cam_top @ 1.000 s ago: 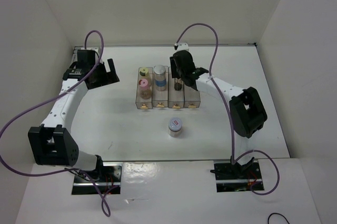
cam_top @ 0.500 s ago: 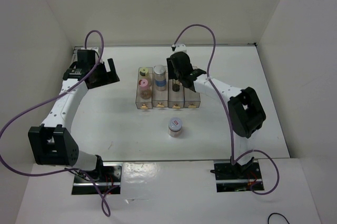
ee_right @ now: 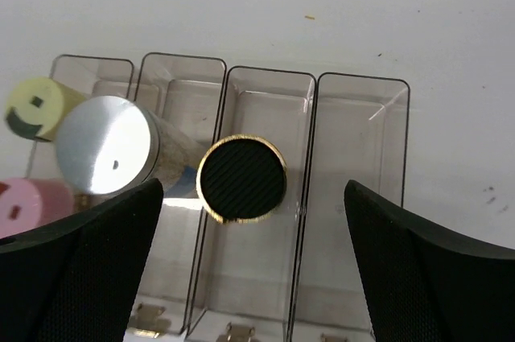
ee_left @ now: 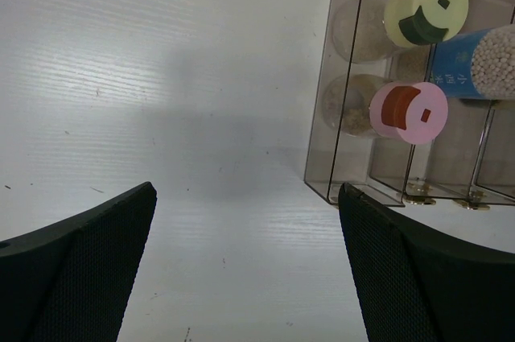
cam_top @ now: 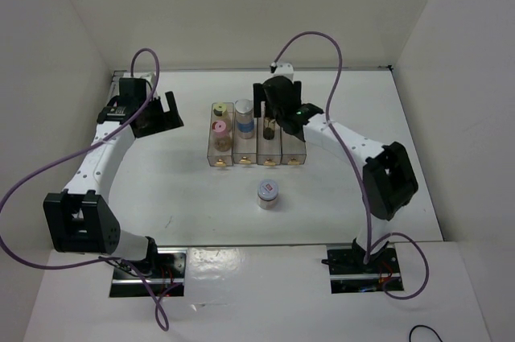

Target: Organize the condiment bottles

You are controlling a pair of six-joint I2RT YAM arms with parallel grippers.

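Across the bench [cam_top: 161,181], the clear bins [cam_top: 294,147] line up; right claw [ee_right: 252,197] gapes empty over the dark bottle [ee_right: 241,177], upright in the third bin. Best lift straight up, touching neither side, before fetching the silver-lidded jar [cam_top: 268,193] standing apart in front.

White table [cam_top: 161,189]: 4 clear bins [cam_top: 256,149] + 1 grey-lidded jar [cam_top: 268,194].

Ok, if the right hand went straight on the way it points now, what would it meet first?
The dark gold-rimmed bottle, standing in a clear bin, centred between the open fingers of the right hand. Nothing shows in between, though depth is unclear.
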